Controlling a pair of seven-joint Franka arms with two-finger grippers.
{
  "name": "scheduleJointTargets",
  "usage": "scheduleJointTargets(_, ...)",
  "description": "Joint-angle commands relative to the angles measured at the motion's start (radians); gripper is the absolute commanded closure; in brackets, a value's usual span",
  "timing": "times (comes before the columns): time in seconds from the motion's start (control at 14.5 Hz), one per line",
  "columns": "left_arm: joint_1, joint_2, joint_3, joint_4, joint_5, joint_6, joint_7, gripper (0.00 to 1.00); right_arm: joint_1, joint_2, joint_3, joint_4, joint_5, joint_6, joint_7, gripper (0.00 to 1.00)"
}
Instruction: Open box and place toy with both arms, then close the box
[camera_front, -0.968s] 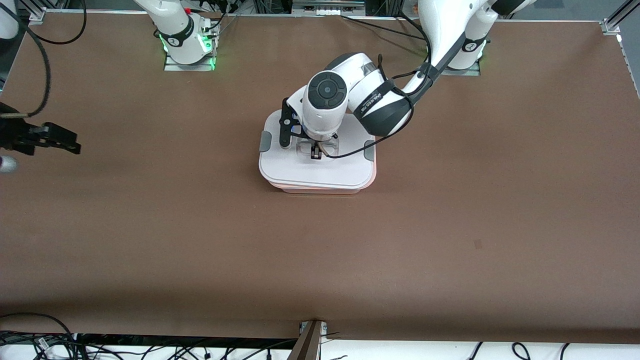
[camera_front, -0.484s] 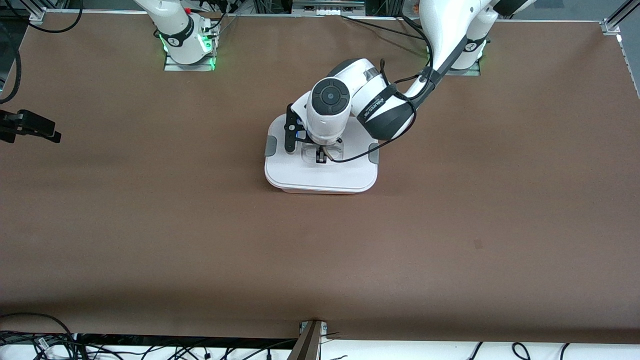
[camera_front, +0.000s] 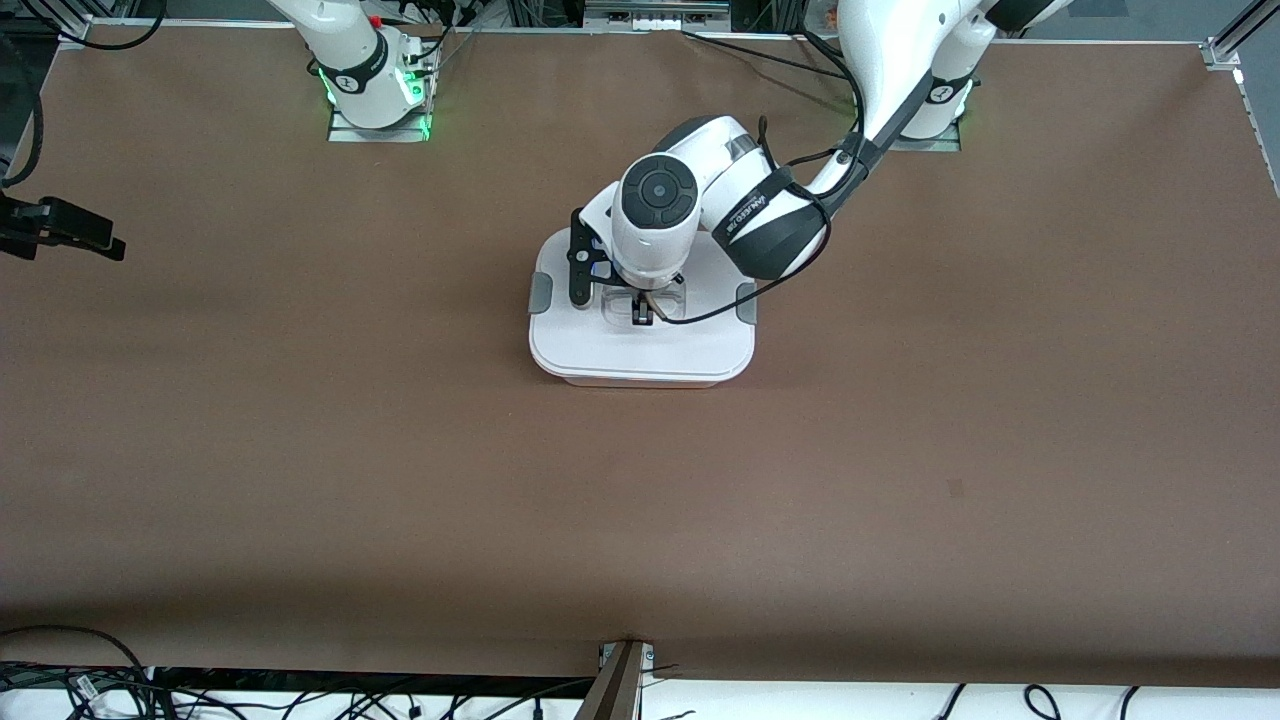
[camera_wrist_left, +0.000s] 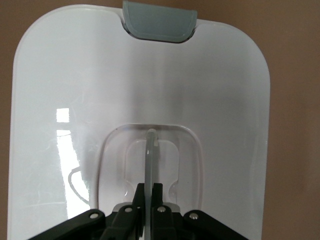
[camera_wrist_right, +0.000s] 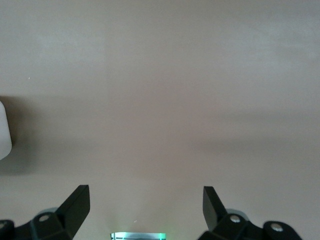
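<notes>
Brown table (camera_front: 900, 450) — lidded box (camera_front: 640, 350)

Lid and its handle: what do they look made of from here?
The lid looks like glossy white plastic: it mirrors a bright window patch. The handle, pinched in the left gripper, looks like clear plastic, since the lid shows through. The side clip seems matte grey plastic.
</notes>
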Motion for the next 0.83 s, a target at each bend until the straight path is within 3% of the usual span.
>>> scheduleJointTargets(0.0,-0.004,-0.011,-0.002,-0.018,0.022,0.013,-0.037,1.0,0.04,-0.046,-0.011,-0.043,0.006,-0.004,-0.005,0.0)
scheduleJointTargets(0.76,-0.001,-0.002,-0.002,-0.029,0.023,0.038,-0.023,1.0,0.044,-0.011,-0.01,-0.024,0.009,-0.005,-0.014,0.0)
